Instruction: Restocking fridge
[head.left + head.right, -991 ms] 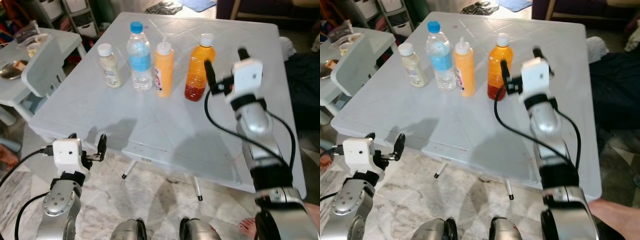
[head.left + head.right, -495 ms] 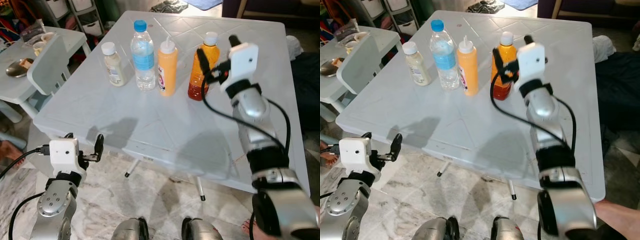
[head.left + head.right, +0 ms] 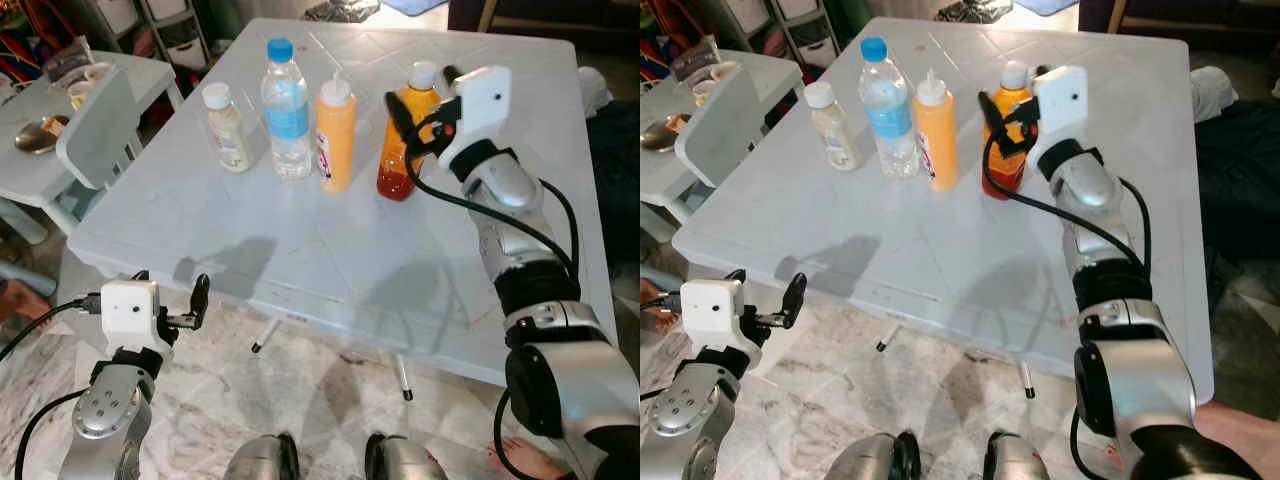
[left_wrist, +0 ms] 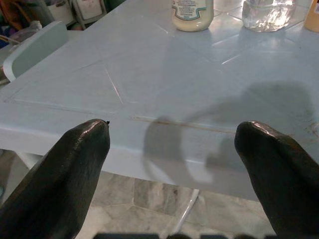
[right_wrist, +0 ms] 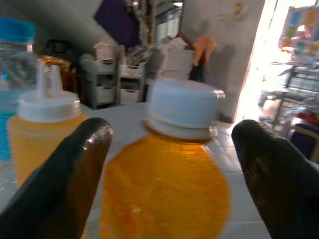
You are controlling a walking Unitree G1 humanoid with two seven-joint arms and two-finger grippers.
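Four bottles stand in a row on the pale table (image 3: 330,250): a small cream bottle (image 3: 226,130), a water bottle with a blue cap (image 3: 285,112), an orange squeeze bottle (image 3: 335,138) and an orange juice bottle (image 3: 403,140) with a white cap. My right gripper (image 3: 422,95) is open at the juice bottle's upper part, one black finger on each side. In the right wrist view the juice bottle (image 5: 164,184) sits between the fingers of that gripper (image 5: 169,149). My left gripper (image 3: 170,290) is open and holds nothing, low before the table's front edge.
A grey chair (image 3: 95,135) and a small side table (image 3: 30,185) with a bowl stand to the left. Dark cloth (image 3: 615,130) lies to the right of the table. A person's foot (image 3: 1240,430) is on the marble floor at the lower right.
My right gripper has reached forward and left, from beside the juice bottle to straddling its upper part. The left arm has stayed where it was.
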